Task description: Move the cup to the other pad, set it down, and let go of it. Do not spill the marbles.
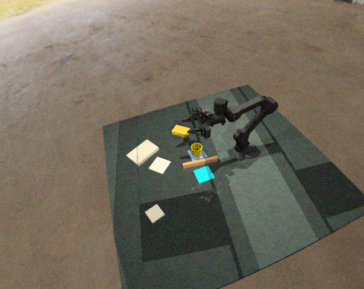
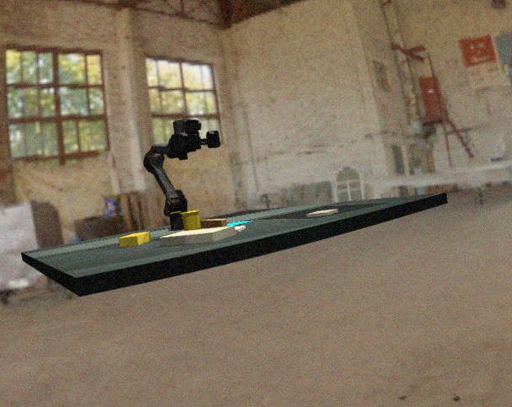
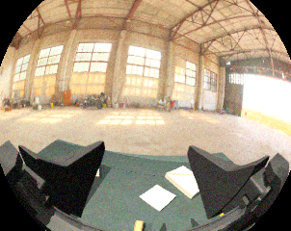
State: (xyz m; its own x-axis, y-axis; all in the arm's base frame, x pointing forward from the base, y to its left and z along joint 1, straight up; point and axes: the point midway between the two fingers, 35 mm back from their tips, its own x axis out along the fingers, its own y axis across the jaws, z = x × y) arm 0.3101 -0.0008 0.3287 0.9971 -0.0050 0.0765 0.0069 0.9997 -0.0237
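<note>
The yellow cup (image 1: pixel 196 149) (image 2: pixel 192 220) stands upright on the pale blue pad (image 1: pixel 203 154). Something dark shows inside the cup, too small to tell as marbles. The cyan pad (image 1: pixel 203 174) (image 2: pixel 238 223) lies bare on the other side of the wooden bar. My gripper (image 1: pixel 186 126) (image 3: pixel 146 149) is open and empty, with its fingers wide apart. It is raised well above the table, away from the cup, and points outward. The cup does not show in the wrist view.
The wooden bar (image 1: pixel 199 162) (image 2: pixel 214 222) lies between the two pads. A yellow block (image 1: pixel 179 130) (image 2: pixel 134 239), a thick cream slab (image 1: pixel 142 152) (image 3: pixel 183 182), a cream square (image 1: pixel 160 165) (image 3: pixel 157 197) and a smaller cream piece (image 1: pixel 155 213) (image 2: pixel 322 213) lie on the table.
</note>
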